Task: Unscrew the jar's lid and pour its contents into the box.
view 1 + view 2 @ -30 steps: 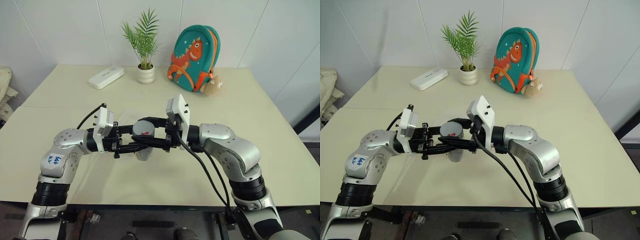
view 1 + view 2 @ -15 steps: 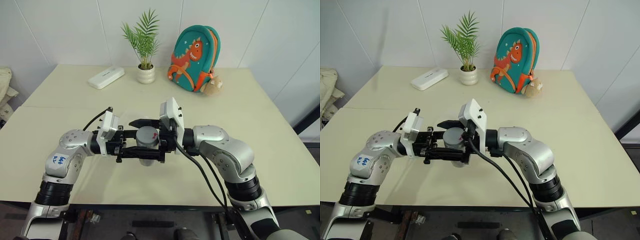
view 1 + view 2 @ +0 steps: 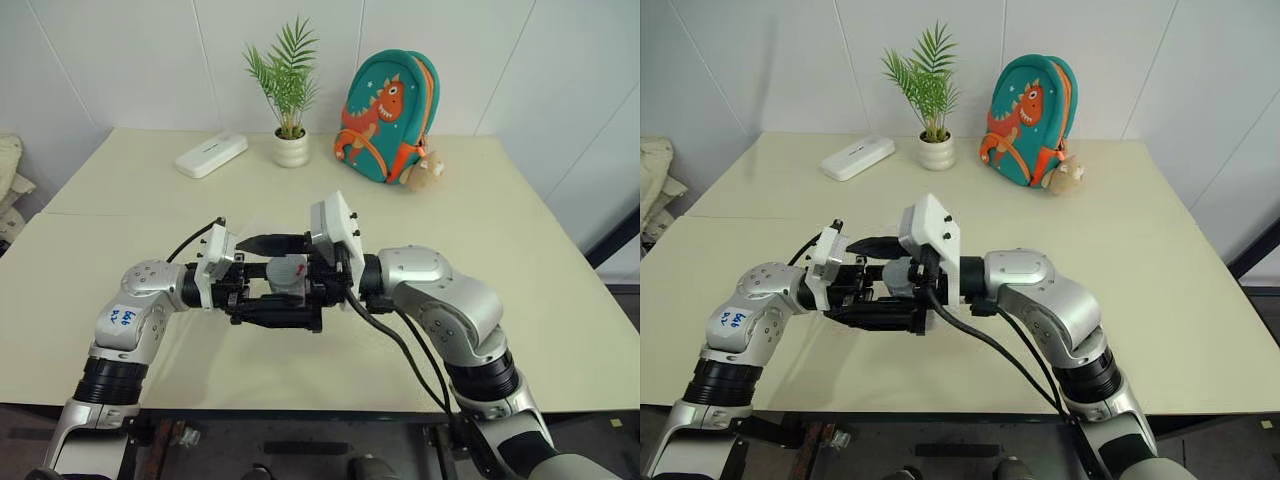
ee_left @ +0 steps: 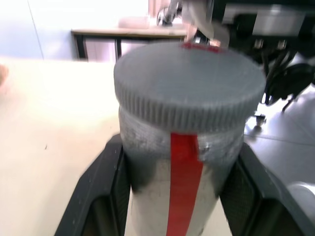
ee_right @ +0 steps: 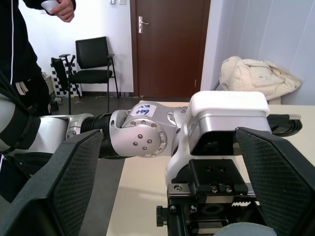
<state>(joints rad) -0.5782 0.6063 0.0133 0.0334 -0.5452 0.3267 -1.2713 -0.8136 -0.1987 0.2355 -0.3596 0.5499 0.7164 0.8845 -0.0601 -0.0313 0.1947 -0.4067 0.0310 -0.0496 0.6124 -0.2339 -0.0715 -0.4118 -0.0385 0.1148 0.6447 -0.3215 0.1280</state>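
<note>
The jar, silvery-grey with a red stripe, is held upright above the table, and my left gripper is shut on its body. Its grey ribbed lid sits on top with a small red mark at the edge. My right gripper reaches in from the opposite side and stands open. One of its fingers is behind the lid and the other lies in front of the jar; neither touches the lid. In the right wrist view both fingers are spread wide. The clear box is faintly in view on the table, partly hidden by the grippers.
At the table's far side stand a white oblong case, a white plant pot and a dinosaur backpack with a plush toy. A person and a black chair show beyond the table.
My right gripper, shut on the lid a second ago, has opened wide and moved left and up a little. The left gripper still holds the jar in about the same place.
</note>
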